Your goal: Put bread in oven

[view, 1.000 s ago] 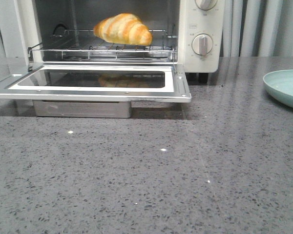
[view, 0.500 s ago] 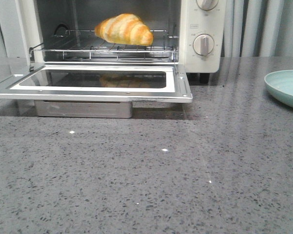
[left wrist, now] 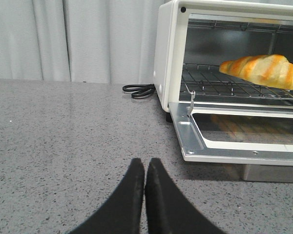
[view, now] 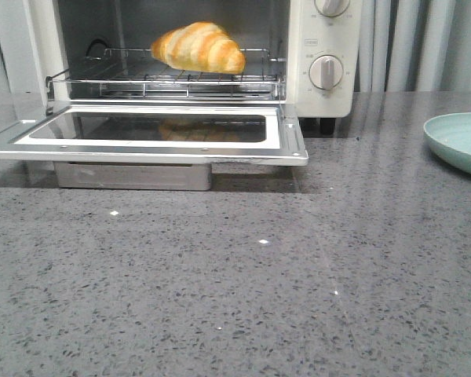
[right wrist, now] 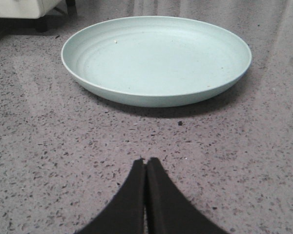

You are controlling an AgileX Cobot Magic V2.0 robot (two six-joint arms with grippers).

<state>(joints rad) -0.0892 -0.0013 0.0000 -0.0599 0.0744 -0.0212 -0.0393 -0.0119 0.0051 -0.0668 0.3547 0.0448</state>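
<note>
The golden-brown croissant [view: 198,47] lies on the wire rack inside the cream-white oven [view: 323,94], whose glass door [view: 153,133] is dropped open and flat. The croissant also shows in the left wrist view [left wrist: 266,71] on the rack of the oven [left wrist: 170,53]. My left gripper [left wrist: 145,163] is shut and empty, low over the grey counter, short of the door's corner. My right gripper [right wrist: 145,162] is shut and empty over the counter, short of a pale green plate [right wrist: 156,58]. Neither gripper shows in the front view.
The pale green plate [view: 459,141] sits empty at the right edge of the counter. A black power cord [left wrist: 139,90] lies coiled beside the oven's left side. A metal crumb tray [view: 133,175] sits under the open door. Grey curtains hang behind.
</note>
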